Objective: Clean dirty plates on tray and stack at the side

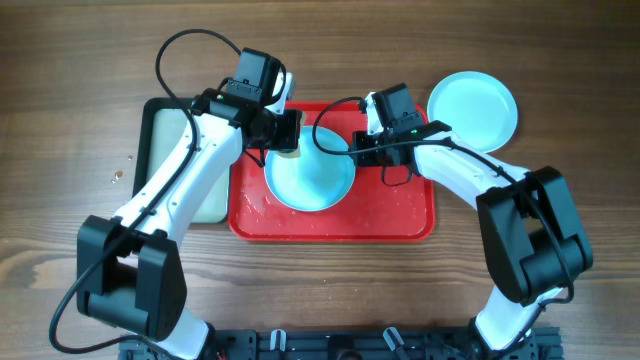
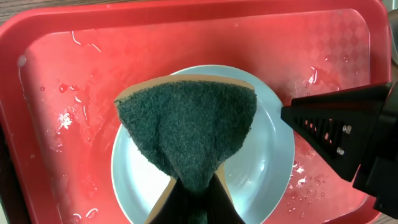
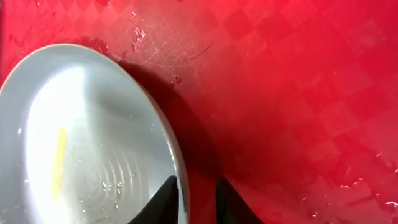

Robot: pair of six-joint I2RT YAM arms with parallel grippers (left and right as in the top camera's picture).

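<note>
Plate [image 1: 310, 185] on tray [image 1: 400, 215] lies under the left end effector [image 2: 193, 205], closed on a sponge [image 2: 186, 124], with its right rim between the slightly parted fingers of the right end effector [image 3: 198, 202].

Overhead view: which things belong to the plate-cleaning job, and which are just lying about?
Job: red tray; turquoise plate on it; turquoise plate beside it; green sponge in the left gripper.
Lying about: black-rimmed tray next to the red one.
</note>
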